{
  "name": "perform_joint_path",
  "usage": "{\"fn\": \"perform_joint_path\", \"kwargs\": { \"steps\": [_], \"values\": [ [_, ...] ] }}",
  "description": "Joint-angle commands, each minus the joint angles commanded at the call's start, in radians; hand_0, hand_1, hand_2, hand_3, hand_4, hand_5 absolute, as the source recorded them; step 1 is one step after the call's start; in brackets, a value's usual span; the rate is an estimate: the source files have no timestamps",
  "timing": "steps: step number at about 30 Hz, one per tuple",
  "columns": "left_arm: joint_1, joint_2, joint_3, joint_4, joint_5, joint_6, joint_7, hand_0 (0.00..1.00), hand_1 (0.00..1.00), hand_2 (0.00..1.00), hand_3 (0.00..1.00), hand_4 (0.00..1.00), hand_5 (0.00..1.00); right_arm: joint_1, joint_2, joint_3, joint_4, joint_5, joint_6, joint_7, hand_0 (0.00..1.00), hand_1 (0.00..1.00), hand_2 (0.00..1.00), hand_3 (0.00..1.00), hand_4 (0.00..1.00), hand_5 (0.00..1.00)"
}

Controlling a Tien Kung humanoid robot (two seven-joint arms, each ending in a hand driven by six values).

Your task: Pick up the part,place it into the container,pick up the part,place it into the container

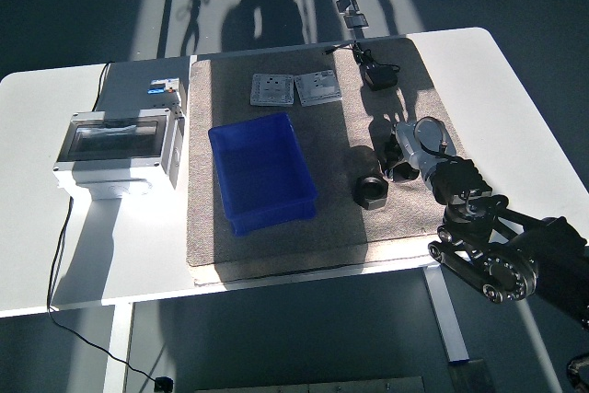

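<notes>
A blue open-topped container sits on the grey mat near the table's middle, and nothing shows inside it. A black ring-shaped part lies on the mat to the right of the container. My right hand reaches in from the lower right and hovers just up and right of that part. Its fingers hold another small black part. My left arm does not show.
Two grey switch plates lie on the mat behind the container. A black adapter with a cable rests at the back right. A grey electrical box with a clear lid stands at the left. Strong shadows cross the mat.
</notes>
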Motion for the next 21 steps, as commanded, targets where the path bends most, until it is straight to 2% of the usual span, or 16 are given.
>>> {"fn": "perform_joint_path", "kwargs": {
  "steps": [3, 5, 6, 11, 12, 13, 16, 18, 19, 21],
  "values": [
    [0.000, 0.000, -0.001, 0.000, 0.000, 0.000, 0.000, 0.673, 0.613, 0.584, 0.636, 0.658, 0.697, 0.005, -0.008, 0.004, 0.009, 0.007, -0.030, 0.014, 0.646, 0.271, 0.293, 0.404, 0.281, 0.077],
    [0.001, 0.001, -0.002, 0.000, -0.001, 0.000, -0.001, 0.673, 0.613, 0.584, 0.636, 0.658, 0.697, 0.009, -0.019, 0.009, 0.032, 0.025, -0.068, 0.031, 0.646, 0.271, 0.293, 0.404, 0.281, 0.077],
    [0.001, 0.001, -0.002, 0.000, -0.002, 0.001, -0.001, 0.673, 0.612, 0.583, 0.639, 0.665, 0.712, 0.011, -0.024, 0.009, 0.048, 0.043, -0.089, 0.041, 0.644, 0.270, 0.291, 0.401, 0.253, 0.073],
    [0.001, 0.002, -0.003, 0.000, -0.009, 0.004, -0.004, 0.673, 0.612, 0.583, 0.639, 0.665, 0.712, 0.024, -0.035, -0.048, 0.148, 0.186, -0.178, 0.137, 0.644, 0.270, 0.291, 0.401, 0.253, 0.073],
    [0.000, 0.002, -0.006, 0.000, -0.004, 0.004, -0.004, 0.672, 0.609, 0.583, 0.637, 0.666, 0.710, 0.031, -0.031, -0.067, 0.170, 0.224, -0.185, 0.160, 0.644, 0.270, 0.291, 0.401, 0.253, 0.073],
    [-0.001, 0.003, -0.008, 0.000, 0.000, 0.004, -0.003, 0.672, 0.609, 0.583, 0.637, 0.666, 0.710, 0.035, -0.028, -0.081, 0.184, 0.251, -0.188, 0.174, 0.667, 0.281, 0.315, 0.489, 0.259, 0.075],
    [-0.005, 0.004, -0.017, 0.000, 0.016, 0.002, -0.001, 0.672, 0.609, 0.583, 0.637, 0.666, 0.710, 0.055, -0.004, -0.145, 0.246, 0.325, -0.203, 0.230, 0.667, 0.281, 0.315, 0.489, 0.259, 0.075],
    [-0.006, 0.005, -0.021, 0.000, 0.021, 0.002, -0.001, 0.672, 0.609, 0.583, 0.637, 0.666, 0.710, 0.066, 0.015, -0.188, 0.288, 0.308, -0.215, 0.242, 0.667, 0.281, 0.315, 0.489, 0.259, 0.075],
    [-0.007, 0.005, -0.022, 0.000, 0.021, 0.003, -0.002, 0.674, 0.606, 0.579, 0.640, 0.677, 0.716, 0.073, 0.025, -0.210, 0.309, 0.284, -0.226, 0.238, 0.665, 0.377, 0.381, 0.501, 0.267, 0.071],
    [-0.008, 0.006, -0.023, 0.000, 0.019, 0.004, -0.003, 0.674, 0.606, 0.579, 0.640, 0.677, 0.716, 0.086, 0.041, -0.248, 0.322, 0.242, -0.237, 0.225, 0.665, 0.377, 0.381, 0.501, 0.267, 0.071]
  ]
}}
